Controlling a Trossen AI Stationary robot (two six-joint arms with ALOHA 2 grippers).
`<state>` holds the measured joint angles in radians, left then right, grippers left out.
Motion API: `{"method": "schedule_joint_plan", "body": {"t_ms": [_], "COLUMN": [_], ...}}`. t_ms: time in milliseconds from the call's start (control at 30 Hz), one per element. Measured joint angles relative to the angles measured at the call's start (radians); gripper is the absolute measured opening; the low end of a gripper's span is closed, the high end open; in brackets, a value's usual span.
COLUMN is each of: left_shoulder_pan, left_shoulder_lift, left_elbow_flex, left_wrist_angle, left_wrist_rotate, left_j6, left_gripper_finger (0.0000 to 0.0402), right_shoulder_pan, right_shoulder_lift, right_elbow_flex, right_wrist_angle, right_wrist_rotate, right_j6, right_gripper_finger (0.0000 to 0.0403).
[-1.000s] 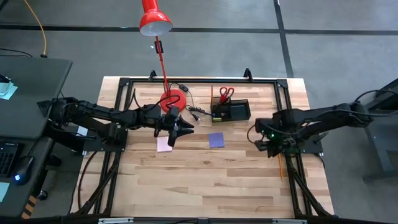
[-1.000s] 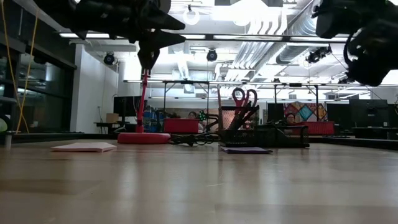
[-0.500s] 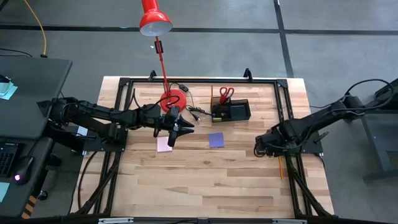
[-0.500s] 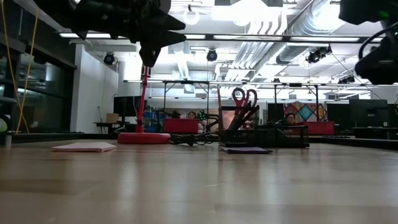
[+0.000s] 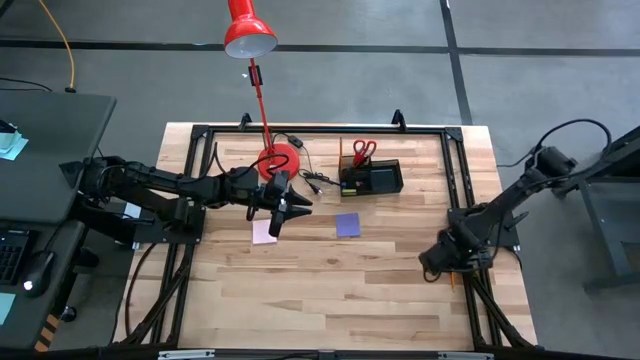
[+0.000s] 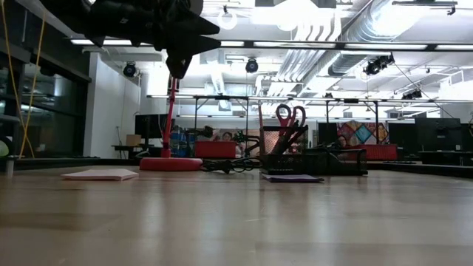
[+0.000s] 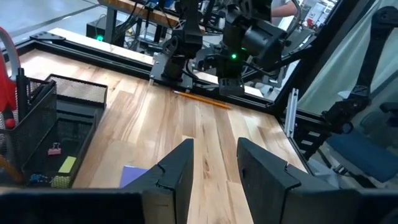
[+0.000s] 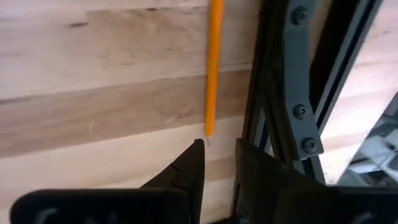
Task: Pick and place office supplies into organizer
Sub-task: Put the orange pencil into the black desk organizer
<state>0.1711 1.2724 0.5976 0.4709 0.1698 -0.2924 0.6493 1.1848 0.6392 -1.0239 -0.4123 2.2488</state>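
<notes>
I can read no brand, label or writing on anything from here. The desk is pale wood planks inside a black metal frame; grey floor around it, and in the low view a room of ceiling ducts and strip lights.

My left pincer hangs above the desk near the pink pad, its fingers apart with nothing between them. My right pincer is low at the desk's right edge; its fingers stand slightly apart, holding nothing, just short of the orange pencil lying beside the frame rail.

The organizer stands toward the back with red scissors upright in it; the purple pad lies in front.
</notes>
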Motion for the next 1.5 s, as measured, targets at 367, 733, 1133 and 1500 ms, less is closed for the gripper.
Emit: {"method": "schedule_joint_plan", "body": {"t_ms": [367, 733, 1133, 1500], "left_shoulder_pan": [0.000, 0.000, 0.000, 0.000], "left_shoulder_lift": [0.000, 0.000, 0.000, 0.000], "left_elbow_flex": [0.000, 0.000, 0.000, 0.000], "left_wrist_angle": [-0.002, -0.002, -0.002, -0.003], "left_wrist_rotate": [0.005, 0.005, 0.002, -0.025], "left_j6": [0.000, -0.003, -0.104, -0.106], "left_gripper_finger": [0.0111, 0.0111, 0.0111, 0.0111], "right_shoulder_pan": [0.139, 0.216, 0.216, 0.215], "right_shoulder_lift": [0.056, 0.147, 0.296, 0.268], "right_elbow_flex": [0.000, 0.000, 0.006, 0.018], "right_wrist_angle": [0.083, 0.066, 0.173, 0.154], "right_wrist_rotate": [0.049, 0.088, 0.197, 0.255], "right_j6": [0.124, 0.108, 0.090, 0.083], "right_gripper_finger": [0.0083, 0.0083, 0.0083, 0.0083]}}
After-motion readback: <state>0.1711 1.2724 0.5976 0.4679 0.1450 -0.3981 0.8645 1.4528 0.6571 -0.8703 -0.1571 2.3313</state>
